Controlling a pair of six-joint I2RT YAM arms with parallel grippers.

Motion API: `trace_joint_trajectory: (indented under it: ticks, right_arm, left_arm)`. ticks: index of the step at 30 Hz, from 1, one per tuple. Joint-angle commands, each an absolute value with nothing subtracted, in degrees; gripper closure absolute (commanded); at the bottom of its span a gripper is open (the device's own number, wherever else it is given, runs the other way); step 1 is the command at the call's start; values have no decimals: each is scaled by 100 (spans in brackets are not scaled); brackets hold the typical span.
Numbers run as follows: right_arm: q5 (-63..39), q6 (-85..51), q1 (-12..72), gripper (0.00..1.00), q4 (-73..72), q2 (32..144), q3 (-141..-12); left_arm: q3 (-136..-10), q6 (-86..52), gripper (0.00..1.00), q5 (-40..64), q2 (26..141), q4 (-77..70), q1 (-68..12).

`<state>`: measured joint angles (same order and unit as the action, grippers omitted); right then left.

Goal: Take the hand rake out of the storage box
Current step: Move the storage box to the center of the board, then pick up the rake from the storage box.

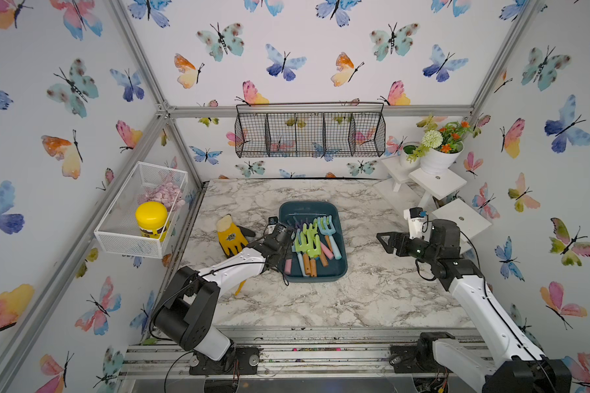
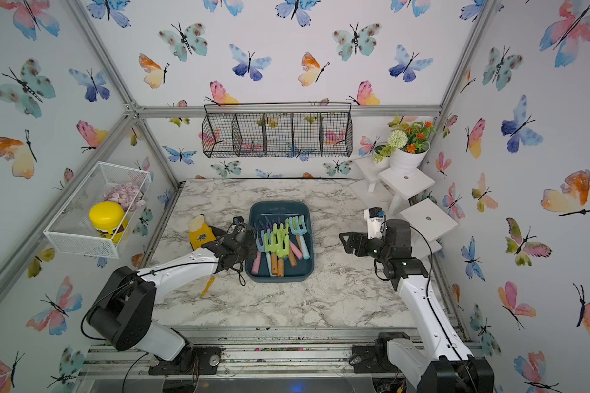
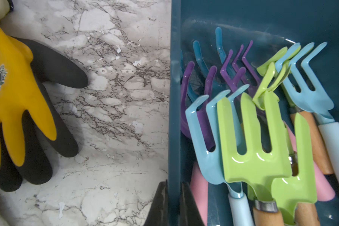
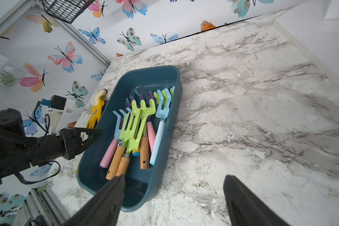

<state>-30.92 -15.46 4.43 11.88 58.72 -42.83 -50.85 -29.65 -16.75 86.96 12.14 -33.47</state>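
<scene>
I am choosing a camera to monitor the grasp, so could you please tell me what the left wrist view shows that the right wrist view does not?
Only the left wrist view: a close look at the left gripper closed astride the wall of the storage box. Only the right wrist view: nearly the whole box, the right gripper open and empty above the table, and the black wire basket. Both: the pile of hand rakes inside the box and the yellow glove lying beside it.

fingers point(image 3: 159, 203): pinching storage box point(image 3: 174, 94) side wall | inside: green, blue, purple hand rakes point(image 3: 252, 156) piled | desk point(image 3: 115, 101): yellow-black glove point(image 3: 18, 101), apart from box
</scene>
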Motion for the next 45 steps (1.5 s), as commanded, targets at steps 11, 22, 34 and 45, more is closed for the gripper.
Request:
trace_joint_trajectory:
  ticks: [11, 22, 34, 45]
  right_arm:
    - [-3569, -1611, 749, 16, 1446, 6064, -4417]
    - [-2363, -1872, 1848, 11, 1737, 6608, -4920]
    - [-494, -2095, 3623, 14, 2333, 7161, -5870]
    - [339, -2382, 5012, 15, 2435, 8350, -6724]
  left_arm:
    - [-4797, -2355, 89, -1286, 8488, 478, -3376]
    - [-4740, -2003, 24, -1006, 8395, 259, -3375]
    - [-3710, -2176, 1, -1455, 6310, 372, -3367]
    - [-2337, -2312, 1, -1733, 4270, 642, -3357]
